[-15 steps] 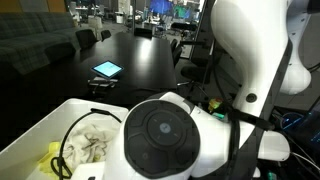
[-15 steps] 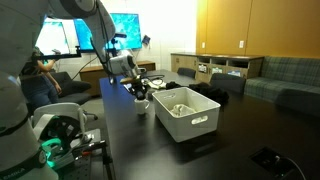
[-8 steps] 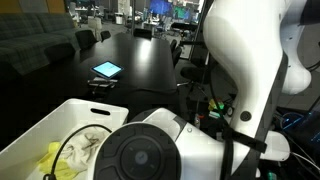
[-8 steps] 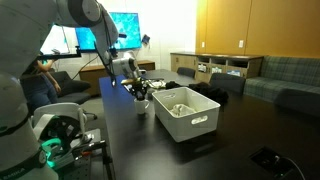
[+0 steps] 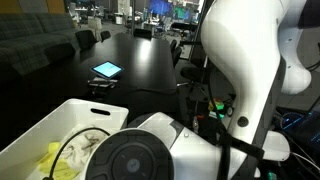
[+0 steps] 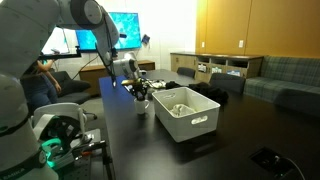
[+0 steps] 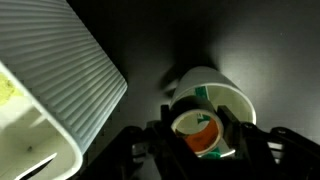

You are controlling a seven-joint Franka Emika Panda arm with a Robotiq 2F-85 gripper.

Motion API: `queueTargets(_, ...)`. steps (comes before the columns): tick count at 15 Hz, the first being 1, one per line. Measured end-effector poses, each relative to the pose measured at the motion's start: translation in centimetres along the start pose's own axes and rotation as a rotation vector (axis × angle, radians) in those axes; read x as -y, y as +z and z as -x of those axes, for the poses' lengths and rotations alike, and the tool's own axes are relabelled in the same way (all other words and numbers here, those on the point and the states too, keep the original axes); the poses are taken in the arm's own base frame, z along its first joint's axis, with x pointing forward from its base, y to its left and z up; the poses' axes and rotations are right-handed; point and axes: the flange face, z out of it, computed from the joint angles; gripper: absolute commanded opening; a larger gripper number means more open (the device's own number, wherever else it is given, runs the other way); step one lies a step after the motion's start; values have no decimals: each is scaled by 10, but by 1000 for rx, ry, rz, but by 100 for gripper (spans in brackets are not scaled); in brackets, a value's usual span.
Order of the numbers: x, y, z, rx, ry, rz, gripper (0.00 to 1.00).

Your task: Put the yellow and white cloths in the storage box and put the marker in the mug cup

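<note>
The surface (image 6: 130, 140) I work over is a long, dark, glossy table top. A large rectangular white plastic storage box (image 6: 195, 122) stands on it. Just beside the box's ribbed wall, not touching it, stands a white mug cup with green and orange print (image 7: 215, 100). Well apart from these lie a flat tablet with a lit screen (image 5: 106, 69) and a small dark object (image 5: 100, 84) near it.

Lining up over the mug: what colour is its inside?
The mug is white inside; clearest in the wrist view.
</note>
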Motion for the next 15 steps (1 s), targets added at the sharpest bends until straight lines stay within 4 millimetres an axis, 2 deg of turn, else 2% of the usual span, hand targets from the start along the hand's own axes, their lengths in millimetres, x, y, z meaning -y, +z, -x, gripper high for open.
queueTargets(1,-1,0,0,1,0,2,76)
queueTargets(4,-3,1,0,4,0,11,98)
queueTargets(12,-5,1,1,26,-7,26,100)
queueTargets(15,-11,-9,4,62,-18,54,100)
